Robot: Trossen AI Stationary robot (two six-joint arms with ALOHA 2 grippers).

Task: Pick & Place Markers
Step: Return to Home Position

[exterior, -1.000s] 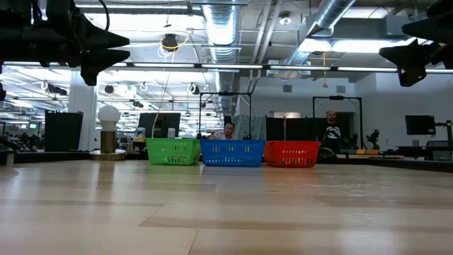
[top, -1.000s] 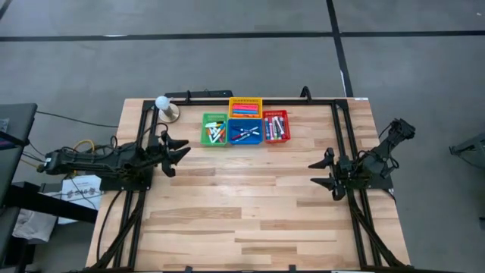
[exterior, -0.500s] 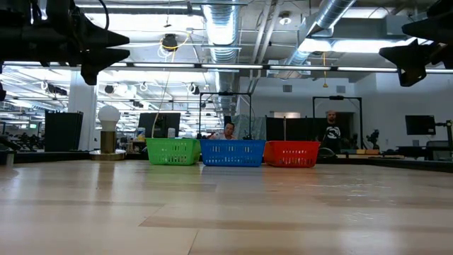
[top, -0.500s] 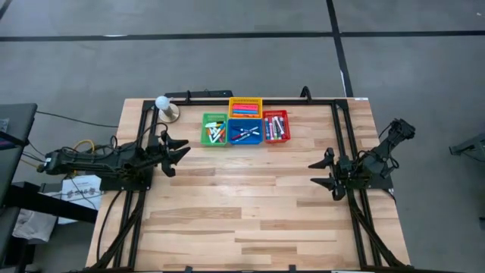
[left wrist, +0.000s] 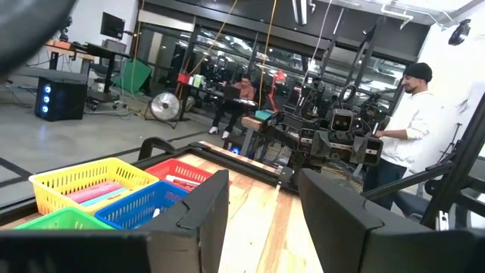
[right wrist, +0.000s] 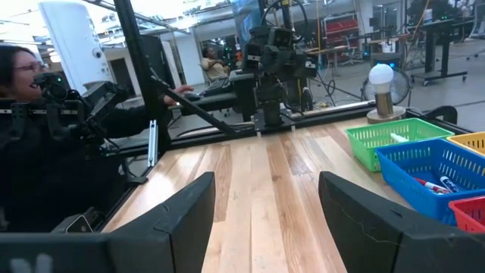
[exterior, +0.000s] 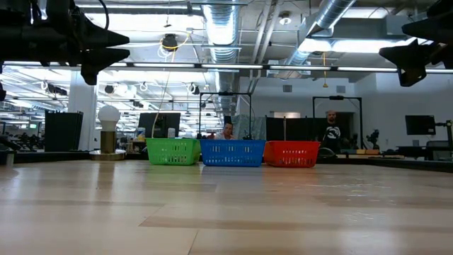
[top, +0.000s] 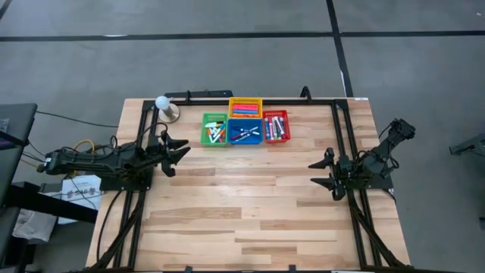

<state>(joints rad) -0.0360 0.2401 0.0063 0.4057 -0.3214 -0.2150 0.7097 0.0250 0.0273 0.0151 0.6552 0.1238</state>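
L end effector [top: 182, 155] spread | R end effector [top: 313, 173] spread (both at bench [top: 250, 220] sides) | markers [top: 244, 135] lie in 4 baskets [top: 245, 99]

On the wooden surface [top: 242, 212], a green basket [exterior: 173, 151], blue basket [exterior: 232, 153] and red basket [exterior: 291, 154] stand side by side, a yellow basket [top: 245, 98] behind them, a globe lamp [exterior: 108, 120] beside the green

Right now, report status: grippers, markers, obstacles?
Left gripper open, empty, table's left. Right gripper open, empty, table's right. Markers in baskets. Bulb lamp stands beside green basket.
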